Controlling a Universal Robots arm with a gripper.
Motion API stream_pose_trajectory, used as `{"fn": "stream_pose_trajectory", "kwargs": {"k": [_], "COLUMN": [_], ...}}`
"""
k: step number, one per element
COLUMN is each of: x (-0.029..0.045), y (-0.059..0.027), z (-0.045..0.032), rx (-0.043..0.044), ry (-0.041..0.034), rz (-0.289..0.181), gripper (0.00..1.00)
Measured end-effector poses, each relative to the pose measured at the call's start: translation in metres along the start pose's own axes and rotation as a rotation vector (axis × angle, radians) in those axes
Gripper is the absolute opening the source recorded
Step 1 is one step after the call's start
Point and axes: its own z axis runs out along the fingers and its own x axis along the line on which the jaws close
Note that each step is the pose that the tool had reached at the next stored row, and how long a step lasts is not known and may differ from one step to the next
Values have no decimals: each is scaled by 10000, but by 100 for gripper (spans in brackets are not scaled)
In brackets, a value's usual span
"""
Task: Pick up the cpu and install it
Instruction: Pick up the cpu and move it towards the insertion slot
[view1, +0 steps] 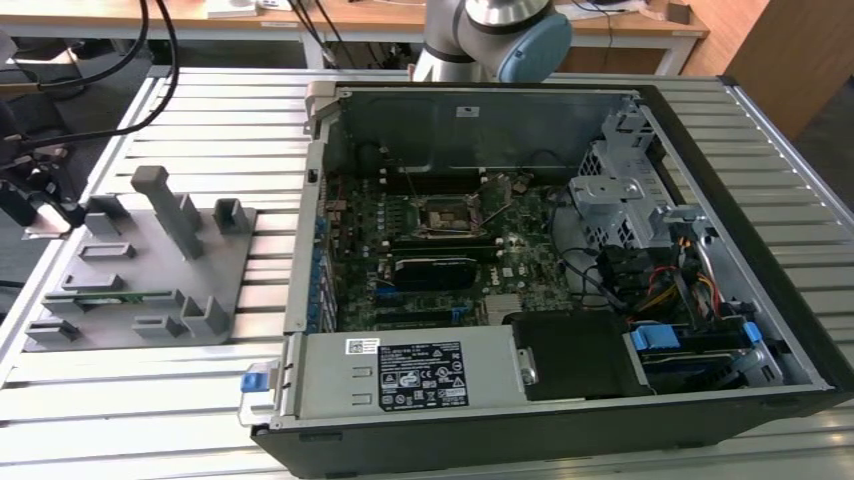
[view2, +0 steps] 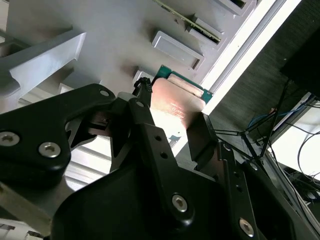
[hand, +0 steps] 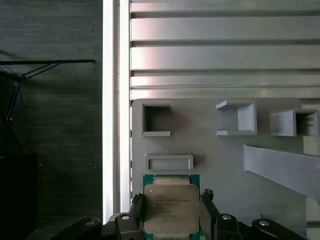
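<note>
Jaws first: your gripper (hand: 171, 197) has them drawn in on the cpu (hand: 171, 214), fingers (hand: 136, 200) pressed to two opposite edges, the silver lid facing the first wrist view with its green rim showing round it. This reads to me as the pick-up step, the chip already lifted well clear of the grey fixture tray (hand: 225, 160). Grip those edges only, hold it square, and carry it level. Beyond the tray runs the slatted table (hand: 220, 55). Farther off, in the exterior view, the computer case (view1: 801, 340) lies open, the socket (view1: 442, 215) mid-board.
</note>
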Motion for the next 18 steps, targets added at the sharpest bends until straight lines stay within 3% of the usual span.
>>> {"fn": "stream_pose_trajectory", "kwargs": {"k": [18], "x": [3], "y": [10], "z": [-223], "rx": [-22], "ry": [1], "rz": [0], "gripper": [53]}}
